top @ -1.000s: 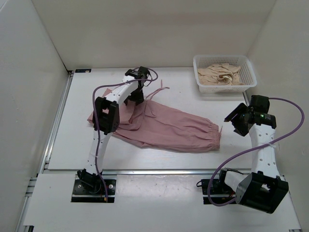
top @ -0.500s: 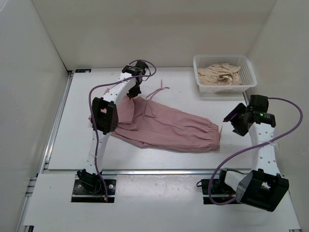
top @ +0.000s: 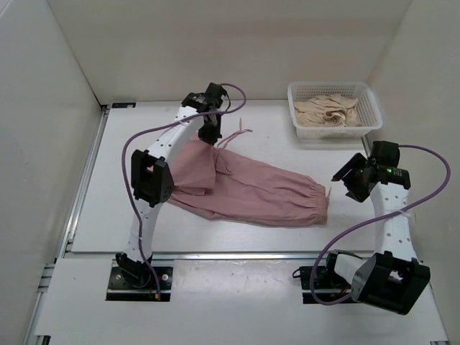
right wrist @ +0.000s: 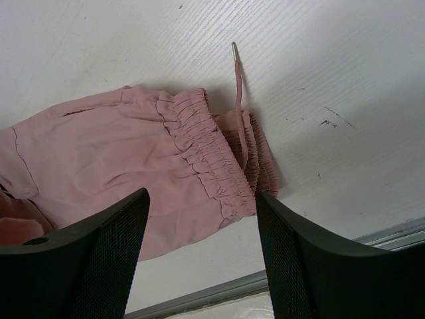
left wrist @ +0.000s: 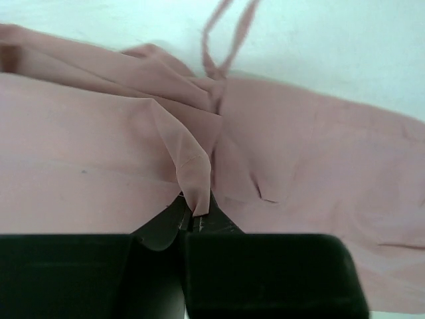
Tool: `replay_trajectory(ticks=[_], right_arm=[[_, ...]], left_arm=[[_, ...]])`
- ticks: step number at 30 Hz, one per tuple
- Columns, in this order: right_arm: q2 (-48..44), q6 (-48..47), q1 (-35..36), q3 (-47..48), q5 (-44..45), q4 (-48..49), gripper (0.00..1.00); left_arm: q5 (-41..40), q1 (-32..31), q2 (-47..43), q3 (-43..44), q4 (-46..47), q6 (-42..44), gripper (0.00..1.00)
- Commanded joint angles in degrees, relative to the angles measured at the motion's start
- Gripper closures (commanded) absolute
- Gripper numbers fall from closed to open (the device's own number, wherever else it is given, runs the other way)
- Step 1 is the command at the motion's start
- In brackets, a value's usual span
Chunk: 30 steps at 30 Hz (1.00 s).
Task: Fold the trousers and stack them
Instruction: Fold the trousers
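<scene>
Dusty-pink thin cloth is pinched in the left end effector (left wrist: 194, 216). Its jaws are together on a raised fold of the trousers (left wrist: 80, 179), and the fabric peaks up from the flat spread to the fingertips, with creases running away from the pinch. Just beyond the fold, two thin ties (left wrist: 226, 30) trail from the cloth onto the white bench (left wrist: 319, 40).

From above, the left end effector (top: 210, 134) sits at the far, left part of the trousers (top: 259, 190), with the arm reaching over the garment from its base at the near edge. The trousers lie flat on the bench (top: 108, 215), stretched slantwise from far left to near right.

The right end effector (right wrist: 202, 199) has its jaws apart and holds nothing. It hangs above the right end of the trousers (right wrist: 113, 153) without touching them. Between its dark fingers (right wrist: 113, 246) shows a gathered elastic band (right wrist: 212, 166), and a cord (right wrist: 238, 100) with a small metal tip lies straight on the bench (right wrist: 332, 66). In the top view the right end effector (top: 345, 180) stands just beside that gathered end.

Well apart, at the far right corner of the bench, a white slotted basket (top: 330, 86) holds a crumpled beige garment (top: 327, 109).
</scene>
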Motion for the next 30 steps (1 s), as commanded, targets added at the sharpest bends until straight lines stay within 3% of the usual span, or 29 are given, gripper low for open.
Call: replay_trajectory(ticks=[1, 6, 7, 8, 9, 10, 11, 17, 19, 22, 23, 25, 30], right_arm=[[-1.19, -1.21, 0.22, 0.16, -0.34, 1.36, 0.30], [-1.19, -1.21, 0.22, -0.37, -0.34, 1.36, 0.30], [-1.19, -1.21, 0.22, -0.37, -0.34, 1.36, 0.30], [-1.19, -1.21, 0.22, -0.37, -0.34, 1.36, 0.30], [-1.19, -1.21, 0.22, -0.37, -0.34, 1.36, 0.30], [-1.19, -1.21, 0.22, -0.37, -0.34, 1.36, 0.30], [-1.19, -1.21, 0.22, -0.37, -0.34, 0.84, 0.30], [-1.19, -1.21, 0.22, -0.37, -0.34, 0.83, 0.30], [-1.19, -1.21, 0.22, -0.37, -0.34, 0.83, 0.30], [-1.19, -1.21, 0.22, -0.37, -0.34, 1.44, 0.30], [-1.19, -1.21, 0.22, -0.37, -0.94, 1.45, 0.30], [-1.19, -1.21, 0.22, -0.37, -0.95, 1.45, 0.30], [-1.19, -1.21, 0.22, -0.37, -0.95, 1.45, 0.30]], left_arm=[[4.67, -1.58, 3.03, 0.23, -0.51, 2.33, 0.90], [3.88, -2.11, 7.52, 4.27, -1.20, 4.53, 0.90], [3.35, -2.11, 8.48, 6.28, -2.51, 5.14, 0.84], [2.48, -2.11, 10.93, 7.69, -3.66, 5.15, 0.47], [1.60, -2.11, 11.91, 8.84, -4.98, 5.15, 0.22], [-0.50, -2.11, 12.44, 9.90, -7.16, 5.15, 0.03], [-1.04, -2.11, 11.23, 9.91, -7.19, 4.63, 0.00], [-3.24, -2.11, -0.89, 1.05, -5.60, 2.78, 0.00], [-3.24, -2.11, -5.91, -1.68, -4.82, 2.78, 0.06], [0.87, -2.11, -10.31, -9.41, -0.79, 4.70, 0.23], [4.02, -2.11, -10.32, -11.17, 0.10, 6.45, 0.23], [3.36, -3.34, -8.48, -13.21, -0.50, 6.99, 0.07], [-6.92, -7.55, -3.99, -15.14, -3.58, 4.02, 0.05]])
